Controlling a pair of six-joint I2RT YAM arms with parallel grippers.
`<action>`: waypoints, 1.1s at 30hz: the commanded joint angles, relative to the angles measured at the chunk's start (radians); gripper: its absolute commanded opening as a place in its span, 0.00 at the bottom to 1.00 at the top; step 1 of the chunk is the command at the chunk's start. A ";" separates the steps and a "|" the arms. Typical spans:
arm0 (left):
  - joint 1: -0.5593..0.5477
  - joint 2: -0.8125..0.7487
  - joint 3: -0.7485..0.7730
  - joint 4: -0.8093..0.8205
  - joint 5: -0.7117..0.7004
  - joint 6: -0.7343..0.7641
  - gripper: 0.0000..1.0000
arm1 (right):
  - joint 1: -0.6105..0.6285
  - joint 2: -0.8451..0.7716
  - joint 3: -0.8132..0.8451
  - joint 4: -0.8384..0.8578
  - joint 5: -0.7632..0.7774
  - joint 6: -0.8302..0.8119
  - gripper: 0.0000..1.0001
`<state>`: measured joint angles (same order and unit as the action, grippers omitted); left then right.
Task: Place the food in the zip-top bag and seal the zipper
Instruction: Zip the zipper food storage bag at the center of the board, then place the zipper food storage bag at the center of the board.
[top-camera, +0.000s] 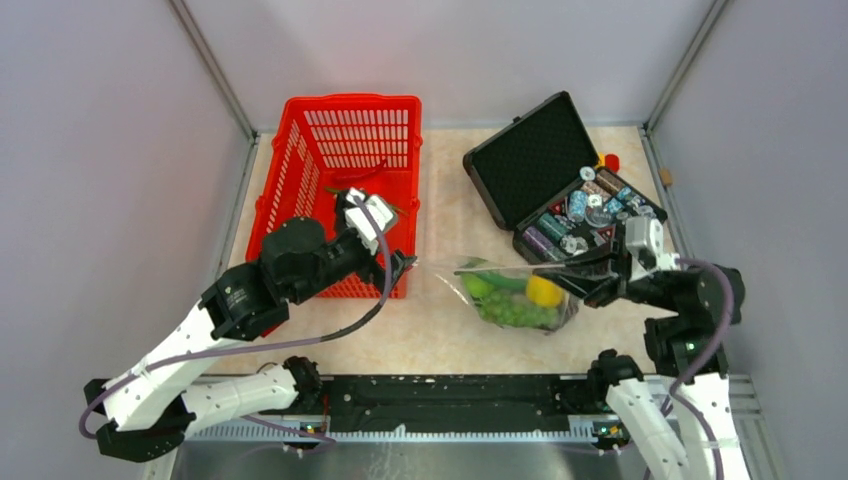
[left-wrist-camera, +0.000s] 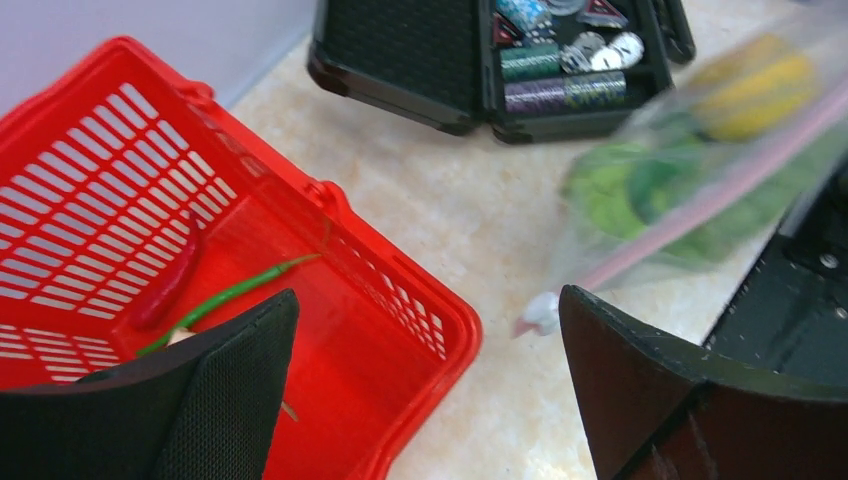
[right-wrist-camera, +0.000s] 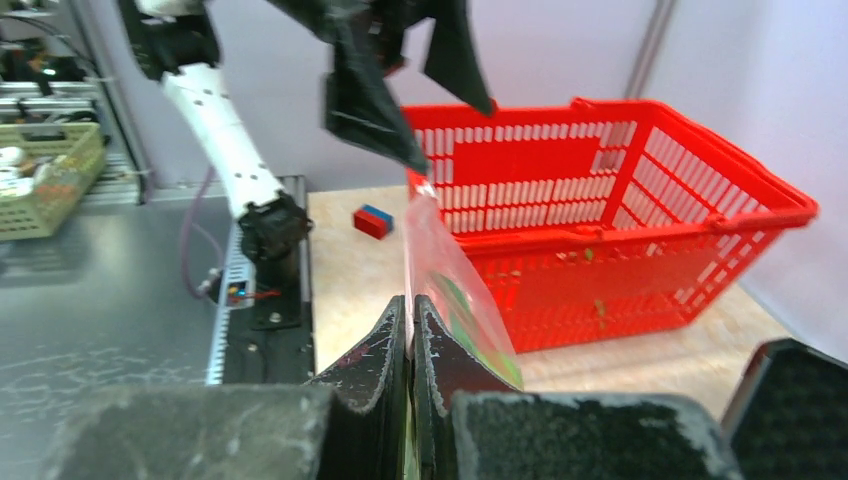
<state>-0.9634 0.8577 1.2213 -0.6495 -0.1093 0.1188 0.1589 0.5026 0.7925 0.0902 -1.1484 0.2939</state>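
Clamping the right end of the bag (top-camera: 505, 297) between the pressed-together tips of my right pincer (right-wrist-camera: 410, 310), I hold it over the worktop (top-camera: 430, 335) between the red basket (top-camera: 300, 175) and the black case (top-camera: 525, 155), with the lemon (top-camera: 544, 290) and green grapes (top-camera: 515, 311) inside. My left arm reaches forward, my left pincer (left-wrist-camera: 428, 300) gaping wide over the basket's near corner, just beside the left end of the pink zipper (left-wrist-camera: 700, 205). Bare worktop lies nearer me.

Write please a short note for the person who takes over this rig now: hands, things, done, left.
Left hand open, over the red basket's near corner, close to the zip-top bag's white slider.
Right hand shut on the bag's right end.
Done: lemon and green grapes are inside.
Left: a red chilli and a thin green piece lie in the basket; the pink zipper's seal cannot be judged.
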 joint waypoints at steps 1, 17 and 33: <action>0.011 -0.026 -0.003 0.163 -0.104 0.038 0.99 | -0.004 -0.091 0.078 0.114 -0.046 0.210 0.00; 0.050 -0.041 -0.089 0.295 -0.145 -0.009 0.99 | -0.002 0.461 -0.063 0.043 0.476 0.046 0.01; 0.165 0.047 -0.002 0.254 -0.277 -0.157 0.99 | -0.003 0.445 0.185 -0.126 0.890 0.015 0.93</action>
<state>-0.8585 0.8429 1.1065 -0.3706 -0.3790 0.0162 0.1566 1.0355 0.9276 -0.0387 -0.3515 0.3080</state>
